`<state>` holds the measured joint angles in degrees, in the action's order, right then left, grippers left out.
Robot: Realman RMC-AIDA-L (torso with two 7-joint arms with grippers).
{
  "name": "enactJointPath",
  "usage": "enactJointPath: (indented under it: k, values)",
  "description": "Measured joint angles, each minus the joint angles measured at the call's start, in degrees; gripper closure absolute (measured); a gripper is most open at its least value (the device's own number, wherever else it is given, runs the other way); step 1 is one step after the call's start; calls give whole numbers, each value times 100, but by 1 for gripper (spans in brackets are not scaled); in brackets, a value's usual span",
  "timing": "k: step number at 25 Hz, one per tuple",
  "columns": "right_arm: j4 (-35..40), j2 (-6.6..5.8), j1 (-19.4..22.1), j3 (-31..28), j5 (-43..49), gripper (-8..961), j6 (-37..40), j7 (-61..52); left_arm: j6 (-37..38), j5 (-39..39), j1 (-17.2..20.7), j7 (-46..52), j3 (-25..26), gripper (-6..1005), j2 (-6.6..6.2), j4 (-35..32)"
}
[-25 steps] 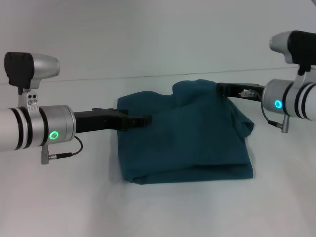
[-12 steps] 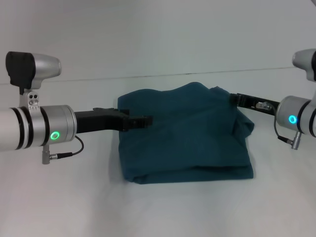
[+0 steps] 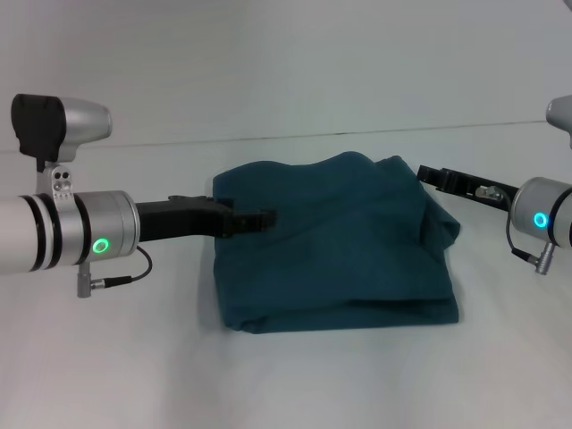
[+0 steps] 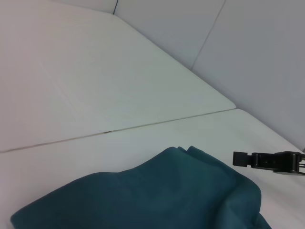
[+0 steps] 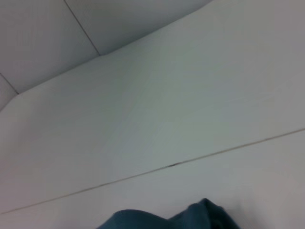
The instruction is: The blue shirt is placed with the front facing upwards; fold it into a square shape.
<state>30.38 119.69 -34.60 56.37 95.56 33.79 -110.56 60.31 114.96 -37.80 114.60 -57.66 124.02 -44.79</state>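
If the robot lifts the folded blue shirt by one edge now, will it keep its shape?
Probably not. The blue shirt lies in soft, rumpled layers, so it would likely sag and unfold. It looks light, and a push would probably bunch it.

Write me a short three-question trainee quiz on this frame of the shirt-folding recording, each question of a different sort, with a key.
1. True or false: the right gripper is touching the blue shirt.
2. Multiple choice: where is the left gripper? A) over the shirt's left edge B) parked off the table C) under the shirt's near hem
3. Fill in: the shirt lies as a folded bundle showing plain teal fabric, with ___ lettering visible.

Key: 1. False; in the head view it sits just clear of the shirt's far right corner, and the left wrist view shows a gap too. 2. A. 3. no.
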Motion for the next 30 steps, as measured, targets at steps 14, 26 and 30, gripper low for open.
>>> enactJointPath:
  k: [14, 26, 30]
  values:
    - [565, -732, 1147, -313, 22, 238, 3089, -648, -82, 0, -22, 0, 2, 156, -9, 49]
    - [205, -1114, 811, -520, 942, 239, 3923, -2358, -94, -16, -43, -132, -27, 156, 0, 28]
    - [-192, -1137, 520, -514, 1022, 238, 3896, -2415, -96, -45, -11, -163, -24, 156, 0, 17]
